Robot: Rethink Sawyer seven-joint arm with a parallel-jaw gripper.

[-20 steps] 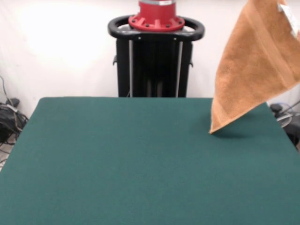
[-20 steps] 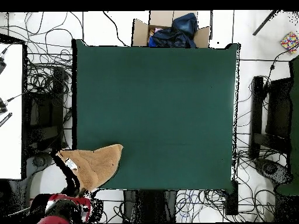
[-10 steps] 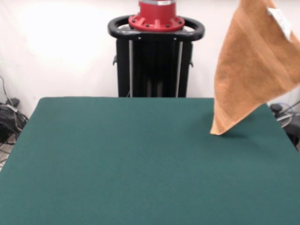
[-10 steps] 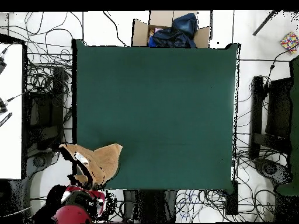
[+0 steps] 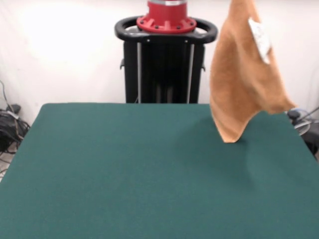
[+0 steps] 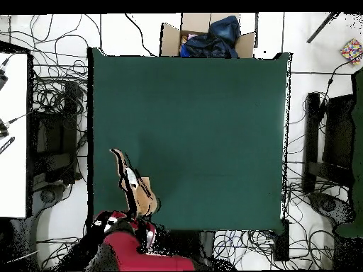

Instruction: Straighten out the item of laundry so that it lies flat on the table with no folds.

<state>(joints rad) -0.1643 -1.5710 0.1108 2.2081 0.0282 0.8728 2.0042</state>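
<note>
I have the table [image 5: 124, 169] spread wide below the jaws and the towel [image 5: 239, 84] hanging limp from above, its lowest corner about touching the felt, so I judge a slow drag-and-lower will lay it flat; its white label [image 5: 260, 37] is unreadable, and the grip I cannot tell.

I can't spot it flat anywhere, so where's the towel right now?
The towel hangs in the air at the front view's upper right, its lowest tip by the table top near the far edge.
</note>
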